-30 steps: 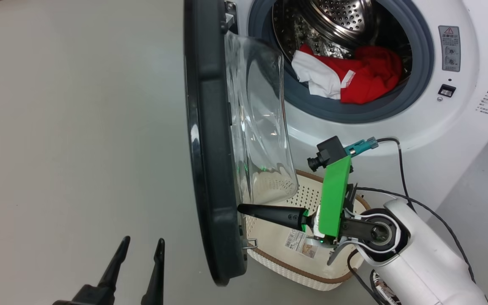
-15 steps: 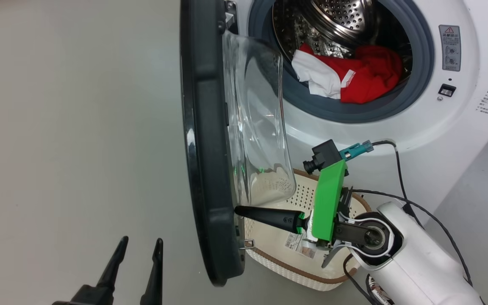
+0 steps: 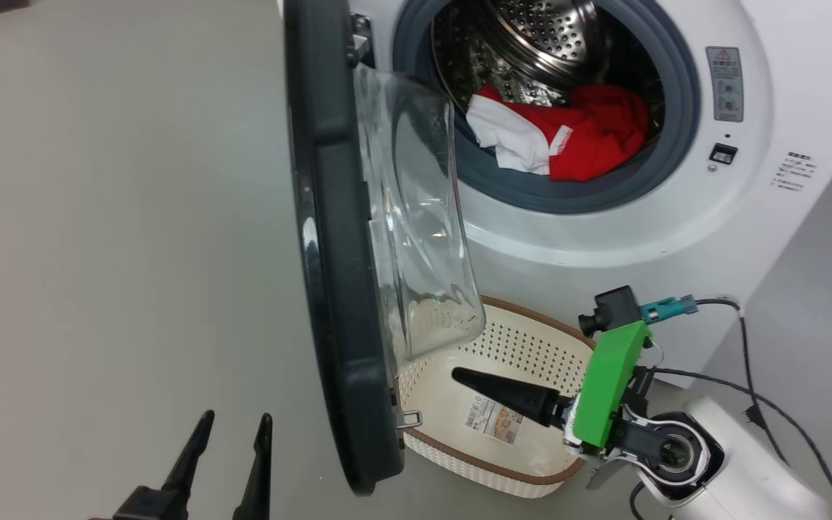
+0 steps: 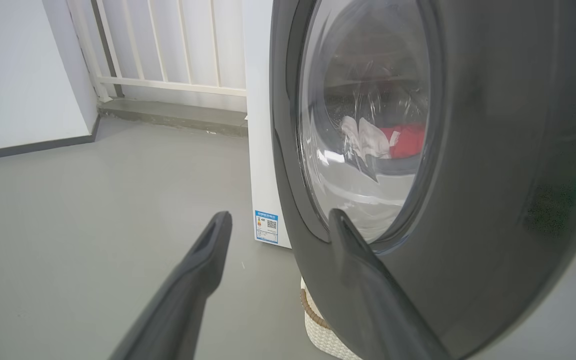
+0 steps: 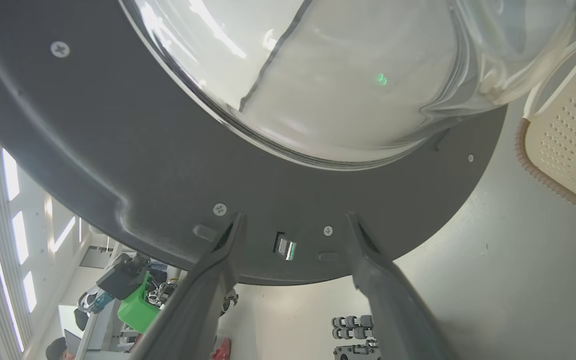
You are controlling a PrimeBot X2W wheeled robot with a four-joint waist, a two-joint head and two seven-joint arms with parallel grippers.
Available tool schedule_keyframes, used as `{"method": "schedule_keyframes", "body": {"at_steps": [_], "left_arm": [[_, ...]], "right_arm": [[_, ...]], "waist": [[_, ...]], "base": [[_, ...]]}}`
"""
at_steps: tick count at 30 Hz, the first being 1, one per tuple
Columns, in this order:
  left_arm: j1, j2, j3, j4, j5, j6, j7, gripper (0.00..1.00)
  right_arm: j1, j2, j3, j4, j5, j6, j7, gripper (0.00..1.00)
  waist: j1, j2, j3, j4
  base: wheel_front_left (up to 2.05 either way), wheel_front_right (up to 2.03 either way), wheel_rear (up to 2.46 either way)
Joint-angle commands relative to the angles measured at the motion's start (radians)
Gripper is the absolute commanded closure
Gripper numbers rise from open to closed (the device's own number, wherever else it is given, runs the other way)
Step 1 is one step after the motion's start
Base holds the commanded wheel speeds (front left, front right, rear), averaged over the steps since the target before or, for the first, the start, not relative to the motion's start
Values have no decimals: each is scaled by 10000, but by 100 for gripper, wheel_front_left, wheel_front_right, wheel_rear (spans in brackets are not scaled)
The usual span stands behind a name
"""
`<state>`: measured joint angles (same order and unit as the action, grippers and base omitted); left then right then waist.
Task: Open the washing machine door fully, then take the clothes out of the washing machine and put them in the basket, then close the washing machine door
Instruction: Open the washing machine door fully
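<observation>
Door (image 3: 329, 289) inner rim just ahead of right jaws, spread, empty; left jaws also spread.

Red and white clothes (image 3: 589, 137), cream dotted basket (image 3: 524, 347) with brown rim, black door (image 3: 329, 289), white machine (image 3: 604, 253)

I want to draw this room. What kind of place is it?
Probably a laundry corner, though I can't be sure. A white washing machine holds red and white clothes, and a cream basket sits before it on a bare grey floor.
</observation>
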<state>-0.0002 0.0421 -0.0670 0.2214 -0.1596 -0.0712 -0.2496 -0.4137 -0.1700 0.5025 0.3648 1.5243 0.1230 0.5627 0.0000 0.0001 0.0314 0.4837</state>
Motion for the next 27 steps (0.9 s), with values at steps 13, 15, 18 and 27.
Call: {"method": "schedule_keyframes", "body": {"at_steps": [13,15,18,27], "left_arm": [[-240,81,599,-147,-57,-40,-122,0],[-207,81,629,-152,-58,-37,-122,0],[-152,81,686,-161,-59,-30,-122,0],[-85,81,736,-57,-45,-55,-122,0]], "right_arm": [[1076,-1091,-61,-9,-650,77,-2027,0],[1259,-1247,-53,0,-717,77,-2352,0],[1427,-1488,87,16,-1018,77,-2901,0],[1641,-2138,1304,586,-2771,77,-5200,0]], "waist": [[0,-1,-77,-634],[0,-1,-88,-698],[0,-1,-108,-804],[0,-1,-239,-895]], "base": [[0,0,0],[0,0,0],[0,0,0],[0,0,0]]}}
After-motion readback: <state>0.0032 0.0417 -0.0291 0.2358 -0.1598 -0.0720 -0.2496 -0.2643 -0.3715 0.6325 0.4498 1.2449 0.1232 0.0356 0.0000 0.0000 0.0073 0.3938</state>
